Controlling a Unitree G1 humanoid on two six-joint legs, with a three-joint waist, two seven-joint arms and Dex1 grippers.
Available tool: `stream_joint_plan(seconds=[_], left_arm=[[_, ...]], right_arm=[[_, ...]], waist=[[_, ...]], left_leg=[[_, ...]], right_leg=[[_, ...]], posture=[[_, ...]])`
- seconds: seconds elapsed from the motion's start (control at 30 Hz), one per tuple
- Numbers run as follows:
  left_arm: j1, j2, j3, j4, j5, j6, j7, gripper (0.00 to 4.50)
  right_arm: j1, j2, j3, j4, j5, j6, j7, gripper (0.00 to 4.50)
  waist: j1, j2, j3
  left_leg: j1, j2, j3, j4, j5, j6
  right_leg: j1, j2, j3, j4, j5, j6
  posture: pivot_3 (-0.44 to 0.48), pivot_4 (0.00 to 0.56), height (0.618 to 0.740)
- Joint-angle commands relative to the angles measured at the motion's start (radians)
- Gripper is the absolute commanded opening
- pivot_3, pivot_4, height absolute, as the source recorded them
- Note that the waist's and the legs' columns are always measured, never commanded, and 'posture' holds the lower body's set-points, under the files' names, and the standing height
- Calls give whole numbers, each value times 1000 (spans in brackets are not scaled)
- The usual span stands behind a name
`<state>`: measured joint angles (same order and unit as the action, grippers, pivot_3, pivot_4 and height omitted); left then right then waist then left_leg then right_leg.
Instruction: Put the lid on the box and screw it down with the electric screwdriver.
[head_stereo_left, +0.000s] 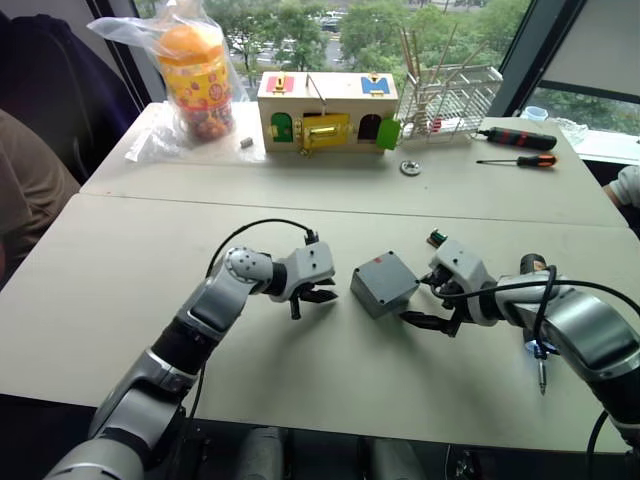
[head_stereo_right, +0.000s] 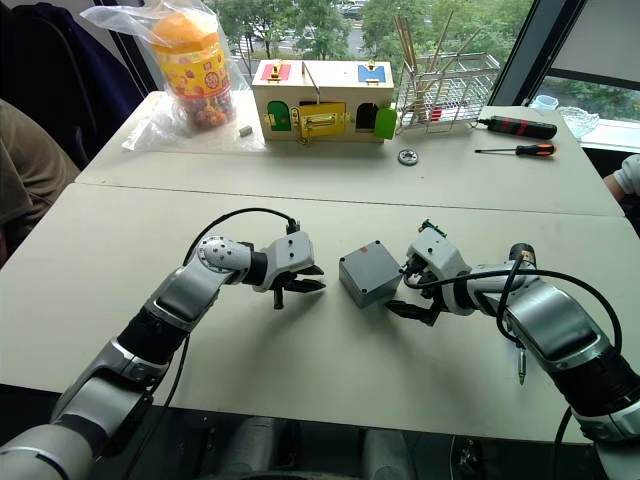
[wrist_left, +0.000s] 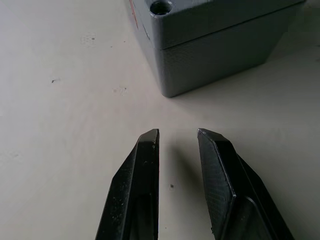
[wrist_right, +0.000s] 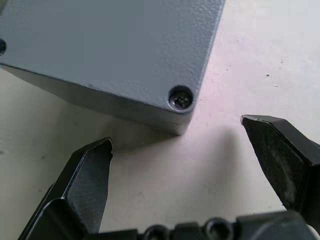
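Grey box (head_stereo_left: 385, 285) on the near table (head_stereo_left: 120, 290), close to the centre of the head view, with the lid (wrist_right: 125, 45) already seated on top, a thin seam marking the join on the side wall. Screw visible in one lid corner hole in the right wrist view; another corner hole (wrist_left: 160, 7) in the left wrist view, too dark to tell whether a screw sits in it. Left claw (head_stereo_left: 312, 297) at 9 o'clock from the box, just beside it without touching, fingers (wrist_left: 137, 185) released, parted by a narrow gap and grasping nothing, tips aimed at a lower corner of the box. Right claw (head_stereo_left: 432, 305) at 3 o'clock from the box, very near its side, fingers (wrist_right: 87, 175) spread wide, empty, straddling the corner with the screw. Electric screwdriver (head_stereo_left: 537, 320) lying on the table at 3 o'clock from the box, beyond the right forearm and partly hidden by it, thin bit pointing toward 6 o'clock. On the far table, at 12 o'clock: wooden box (head_stereo_left: 327, 112) with coloured doors, wire rack (head_stereo_left: 450, 100) holding sticks, two hand screwdrivers (head_stereo_left: 515, 148) toward 1 o'clock, orange jar in a plastic bag (head_stereo_left: 195, 70) toward 11 o'clock
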<state>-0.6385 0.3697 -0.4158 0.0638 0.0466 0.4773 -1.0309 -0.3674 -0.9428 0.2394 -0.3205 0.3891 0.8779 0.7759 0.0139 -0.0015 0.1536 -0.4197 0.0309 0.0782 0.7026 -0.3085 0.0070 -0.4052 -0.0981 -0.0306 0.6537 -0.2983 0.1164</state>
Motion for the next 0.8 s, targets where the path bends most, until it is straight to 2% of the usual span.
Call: stream_joint_plan(seconds=[0.03, 0.17, 0.4, 0.63, 0.8], left_arm=[[-25, -27, -7, 8, 4, -17, 32, 1196], [-42, -54, -16, 61, 22, -52, 62, 1196], [-53, -69, -19, 95, 25, -79, 67, 1196], [-43, -57, -17, 69, 13, -66, 45, 1196], [-27, 14, 89, -43, -70, 66, 16, 1196]], right_arm=[[-8, 9, -6, -46, 16, 0, 52, 4452], [31, 9, -5, -127, 40, 37, 76, 4452], [68, 59, -39, -227, 75, 123, 40, 4452], [102, 39, -66, -243, 48, 151, 7, 4452], [240, -23, -437, -273, 124, 210, 17, 4452]], waist=[[-1, 0, 0], [-1, 0, 0], [-1, 0, 0], [0, 0, 0], [1, 0, 0]], left_leg=[[0, 0, 0, 0, 0, 0], [0, 0, 0, 0, 0, 0], [0, 0, 0, 0, 0, 1], [0, 0, 0, 0, 0, 0], [-1, 0, -1, 0, 1, -1]], right_leg=[[0, 0, 0, 0, 0, 0], [0, 0, 0, 0, 0, 0], [0, 0, 0, 1, 0, 0], [0, 0, 0, 1, 0, 0], [0, -1, 0, 0, 0, 0]], posture=[[0, 150, 708], [0, 150, 708], [0, 150, 708], [0, 150, 708], [0, 150, 708]])
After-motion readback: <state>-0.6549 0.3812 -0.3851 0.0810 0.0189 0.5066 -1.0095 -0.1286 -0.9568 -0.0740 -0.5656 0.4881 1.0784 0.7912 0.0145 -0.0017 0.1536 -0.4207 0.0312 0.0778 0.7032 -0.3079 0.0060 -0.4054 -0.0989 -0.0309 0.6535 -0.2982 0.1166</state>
